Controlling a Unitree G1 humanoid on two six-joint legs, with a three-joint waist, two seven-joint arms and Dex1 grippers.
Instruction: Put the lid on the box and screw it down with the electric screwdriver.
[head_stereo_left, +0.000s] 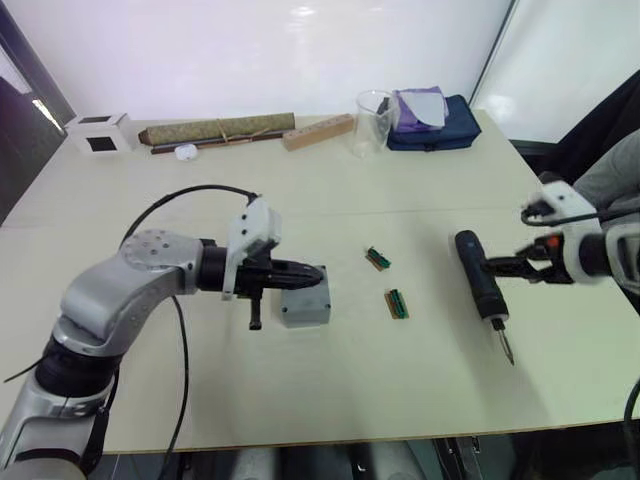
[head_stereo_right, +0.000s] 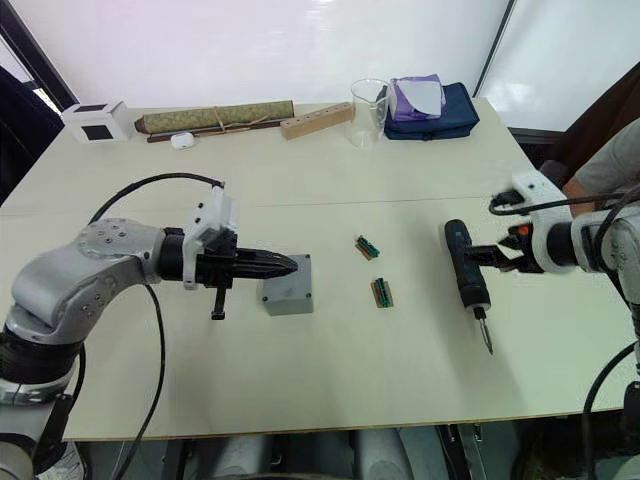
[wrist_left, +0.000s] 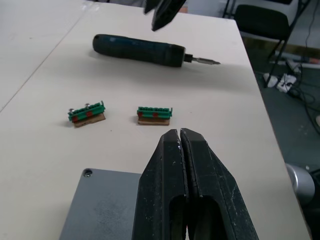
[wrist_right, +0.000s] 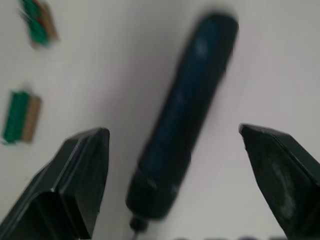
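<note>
The grey box (head_stereo_left: 306, 316) stands on the table's middle with the flat grey lid (wrist_left: 102, 207) lying on top of it, corner screw holes showing. My left gripper (head_stereo_left: 318, 272) is shut and empty, its fingertips (wrist_left: 179, 137) above the lid near its right edge. The electric screwdriver (head_stereo_left: 480, 284) lies flat on the table to the right, bit pointing toward the near edge. My right gripper (wrist_right: 172, 132) is open and hangs just above the tool's handle (wrist_right: 186, 120), one finger on each side, not closed on it.
Two green-brown bit holders (head_stereo_left: 378, 258) (head_stereo_left: 397, 303) lie between box and screwdriver. Along the far edge stand a white cube (head_stereo_left: 100, 132), a rolled mat (head_stereo_left: 215, 131), a wooden block (head_stereo_left: 318, 131), a glass beaker (head_stereo_left: 372, 122) and a blue pouch (head_stereo_left: 432, 125). A person's grey sleeve (head_stereo_left: 612, 168) is at right.
</note>
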